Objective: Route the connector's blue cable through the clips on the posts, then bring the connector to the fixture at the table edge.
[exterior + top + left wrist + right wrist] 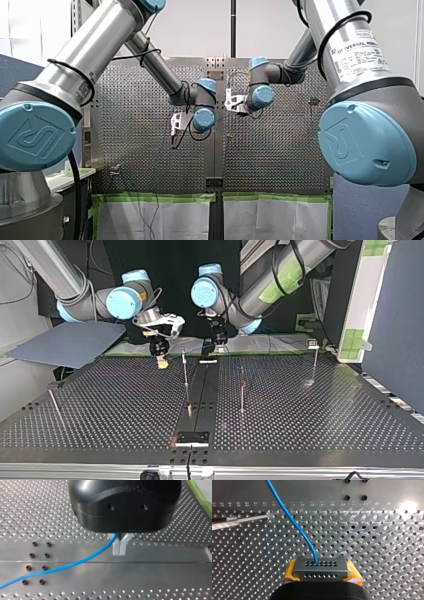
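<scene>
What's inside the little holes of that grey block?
A blue cable goes into one hole of the connector. The other holes look dark and empty. How the cable is fixed inside is hidden.

Bright glare washes the worktop (409, 506) in the right wrist view; the top view's background lies dark.

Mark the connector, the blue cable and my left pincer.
connector (321, 568): right wrist view, middle of its grey holed face.
blue cable (50, 570): left wrist view, partway along its visible length.
left pincer (119, 553): left wrist view, between its metal fingertips.
</scene>
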`<state>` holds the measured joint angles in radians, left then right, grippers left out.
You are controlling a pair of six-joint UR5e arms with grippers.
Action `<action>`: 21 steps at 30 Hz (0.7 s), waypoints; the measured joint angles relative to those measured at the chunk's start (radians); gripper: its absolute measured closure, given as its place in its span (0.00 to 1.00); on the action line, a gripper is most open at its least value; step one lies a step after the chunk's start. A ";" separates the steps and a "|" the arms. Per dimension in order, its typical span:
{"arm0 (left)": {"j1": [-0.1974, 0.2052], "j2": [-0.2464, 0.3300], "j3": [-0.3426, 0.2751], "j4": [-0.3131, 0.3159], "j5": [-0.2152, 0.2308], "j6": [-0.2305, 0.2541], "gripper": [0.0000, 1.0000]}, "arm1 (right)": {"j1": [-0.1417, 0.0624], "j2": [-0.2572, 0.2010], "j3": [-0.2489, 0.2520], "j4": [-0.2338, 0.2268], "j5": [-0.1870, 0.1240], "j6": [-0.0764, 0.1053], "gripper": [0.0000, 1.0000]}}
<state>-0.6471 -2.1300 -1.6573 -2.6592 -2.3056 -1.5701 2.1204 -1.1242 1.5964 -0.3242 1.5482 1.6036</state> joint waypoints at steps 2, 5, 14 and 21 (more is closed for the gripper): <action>-0.005 0.000 -0.008 0.006 -0.002 -0.001 1.00 | 0.000 -0.002 0.018 -0.016 0.003 0.004 1.00; -0.013 0.000 -0.023 0.022 -0.004 -0.003 1.00 | -0.001 -0.002 0.045 -0.039 0.005 0.009 1.00; -0.029 -0.001 -0.037 0.061 0.000 -0.007 1.00 | -0.011 0.000 0.123 -0.113 0.011 0.008 1.00; -0.035 -0.003 -0.037 0.107 0.022 0.013 1.00 | -0.018 0.029 0.182 -0.172 0.012 0.008 1.00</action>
<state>-0.6825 -2.1327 -1.6946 -2.5519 -2.2832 -1.5575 2.1021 -1.0952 1.7782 -0.4961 1.5602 1.6117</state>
